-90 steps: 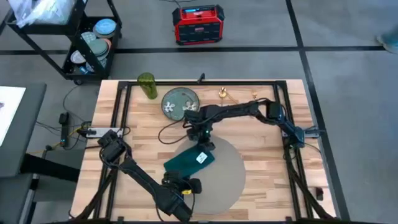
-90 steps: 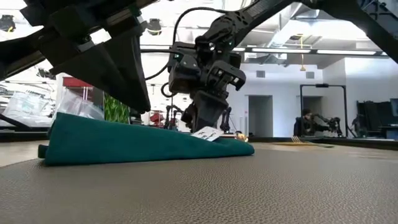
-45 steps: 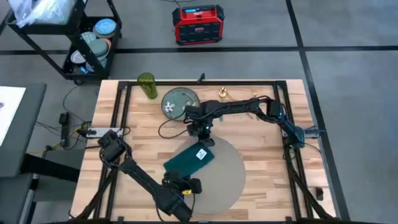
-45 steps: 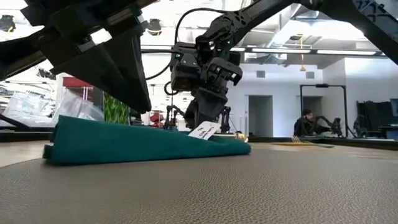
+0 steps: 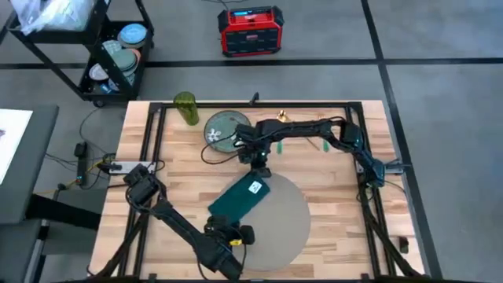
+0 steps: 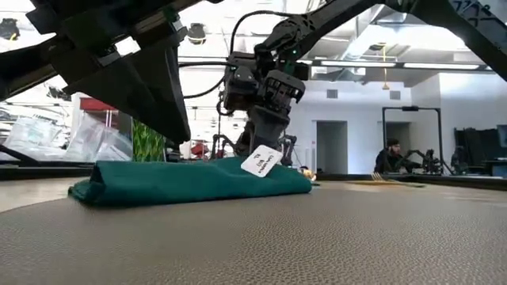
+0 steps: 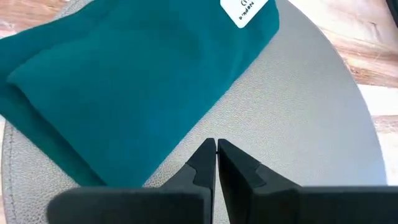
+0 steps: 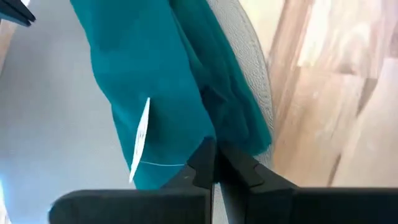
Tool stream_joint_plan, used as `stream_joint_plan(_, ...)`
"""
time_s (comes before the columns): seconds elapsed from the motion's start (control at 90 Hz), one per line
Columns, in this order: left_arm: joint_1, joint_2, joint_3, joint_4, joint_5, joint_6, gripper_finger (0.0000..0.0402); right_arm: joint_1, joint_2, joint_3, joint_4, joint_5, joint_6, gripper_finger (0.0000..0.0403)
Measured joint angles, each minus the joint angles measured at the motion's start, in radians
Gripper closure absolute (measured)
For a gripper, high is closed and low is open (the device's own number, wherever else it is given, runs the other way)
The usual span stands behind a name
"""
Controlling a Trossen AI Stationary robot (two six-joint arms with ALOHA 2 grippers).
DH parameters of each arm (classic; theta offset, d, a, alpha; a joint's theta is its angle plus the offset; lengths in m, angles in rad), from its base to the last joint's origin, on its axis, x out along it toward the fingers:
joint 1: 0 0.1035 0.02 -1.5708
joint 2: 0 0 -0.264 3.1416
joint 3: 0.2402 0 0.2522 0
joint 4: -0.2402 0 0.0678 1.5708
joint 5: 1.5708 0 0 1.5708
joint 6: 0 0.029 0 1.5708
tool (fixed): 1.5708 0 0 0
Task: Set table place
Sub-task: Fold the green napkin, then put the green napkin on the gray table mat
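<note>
So far you have the large round grey-beige placemat (image 5: 277, 216) lying flat on the near-middle of the light striped butcher-block table (image 5: 330, 165), and a folded teal cloth napkin (image 5: 238, 200) with a white paper tag (image 5: 255, 188) rests on the mat's left part, its far corner reaching toward the mat's rim. Your right gripper (image 5: 261, 169) sits at that far corner; in the right wrist view its jaws look pressed together right against the cloth (image 8: 180, 93), but you cannot tell from any view whether a fold is pinched between them or they are merely touching it. Your left gripper (image 7: 216, 152) waits at the near edge of the table over the mat, jaws closed on nothing, just beside the napkin's near end. Outward from there, the small round green floral plate (image 5: 223, 129), the tall green glass tumbler (image 5: 186, 108) and some small gold-coloured pieces (image 5: 283, 119) lie along the far edge, well apart from the mat. By my reading you are early: mat and napkin are placed, while plate, glass and the rest are yet to be brought over.
</note>
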Motion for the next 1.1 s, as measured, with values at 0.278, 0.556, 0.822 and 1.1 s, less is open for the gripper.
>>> stream_joint_plan(0.278,0.000,0.000,0.000,0.021,0.001,-0.001,0.0402,-0.024,0.000,0.000,0.029,0.053,0.022,0.0378)
stream_joint_plan(0.556,0.000,0.000,0.000,0.048,0.003,-0.014,0.0402,-0.086,0.000,0.000,0.074,0.117,0.083,0.0315)
stream_joint_plan(0.822,0.037,-0.020,-0.001,0.124,-0.109,-0.048,0.0402,-0.131,0.000,-0.005,-0.156,-0.139,0.053,0.0311)
stream_joint_plan(1.1,0.210,-0.163,0.000,-0.223,-0.136,0.024,0.0402,-0.117,-0.022,-0.060,-0.161,-0.143,0.052,0.0310)
